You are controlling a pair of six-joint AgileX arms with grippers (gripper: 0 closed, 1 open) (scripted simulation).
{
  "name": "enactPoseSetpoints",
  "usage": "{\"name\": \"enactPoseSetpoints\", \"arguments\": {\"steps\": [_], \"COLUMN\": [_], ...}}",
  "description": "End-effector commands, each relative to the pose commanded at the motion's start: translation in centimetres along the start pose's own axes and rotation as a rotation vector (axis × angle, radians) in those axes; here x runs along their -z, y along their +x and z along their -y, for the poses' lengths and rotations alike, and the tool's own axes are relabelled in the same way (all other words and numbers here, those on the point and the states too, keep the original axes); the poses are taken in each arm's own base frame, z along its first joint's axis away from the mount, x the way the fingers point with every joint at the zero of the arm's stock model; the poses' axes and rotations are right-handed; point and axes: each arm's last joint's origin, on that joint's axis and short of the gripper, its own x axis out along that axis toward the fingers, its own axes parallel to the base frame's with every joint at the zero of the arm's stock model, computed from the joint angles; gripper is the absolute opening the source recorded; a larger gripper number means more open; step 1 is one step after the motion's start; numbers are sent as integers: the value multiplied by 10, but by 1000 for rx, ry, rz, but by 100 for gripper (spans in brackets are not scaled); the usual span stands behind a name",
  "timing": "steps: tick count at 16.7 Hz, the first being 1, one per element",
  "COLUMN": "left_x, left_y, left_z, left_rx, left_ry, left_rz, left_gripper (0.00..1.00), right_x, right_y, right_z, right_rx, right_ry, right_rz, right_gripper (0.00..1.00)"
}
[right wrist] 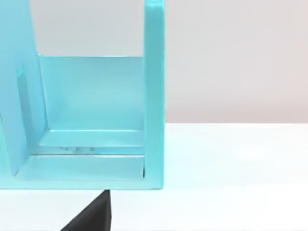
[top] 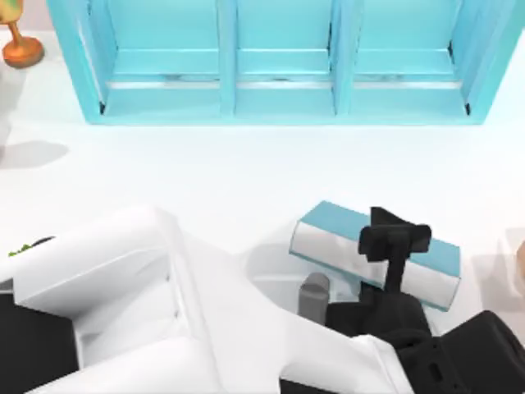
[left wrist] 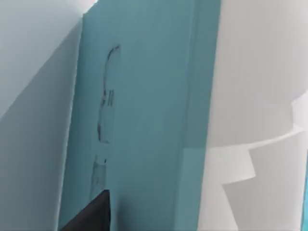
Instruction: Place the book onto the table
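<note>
The book [top: 344, 246], light blue with white-grey page edges, hangs tilted over the table [top: 246, 176] right of centre and casts a shadow below it. My left gripper [top: 395, 240] is shut on it from above, black fingers astride its right half. The right wrist view looks over the white table [right wrist: 231, 168] toward the shelf. My left arm [top: 107, 304] reaches in from the lower left. Close in front of its wrist camera is a flat light-blue surface [left wrist: 139, 125], the book's cover.
A light-blue shelf unit [top: 279, 90] with three bays spans the back of the table; its end bay [right wrist: 96, 120] faces the right wrist. An orange-gold stand [top: 20, 45] is at the back left. A bit of green [top: 25, 246] peeks out behind the left arm.
</note>
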Motion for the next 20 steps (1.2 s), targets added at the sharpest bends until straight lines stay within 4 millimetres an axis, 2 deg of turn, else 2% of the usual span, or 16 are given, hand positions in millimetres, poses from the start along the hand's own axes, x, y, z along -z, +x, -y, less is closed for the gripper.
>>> {"name": "enactPoseSetpoints", "arguments": {"steps": [4,10,16,20], "left_x": [7,6,-6,-9], "left_y": [-24,-78,-125,-139], "left_z": [-15,-33,-30,-26], "left_rx": [-26,-38,-3,10], "left_ry": [-13,4,19,5], "left_rz": [0,14,12,3], "left_gripper": [100,100,100,100], "right_x": [0,0,0,0], "right_y": [0,0,0,0], "right_z": [0,0,0,0], "right_rx": [0,0,0,0], "right_ry": [0,0,0,0], "right_rz": [0,0,0,0], "right_gripper": [100,100,100,100]}}
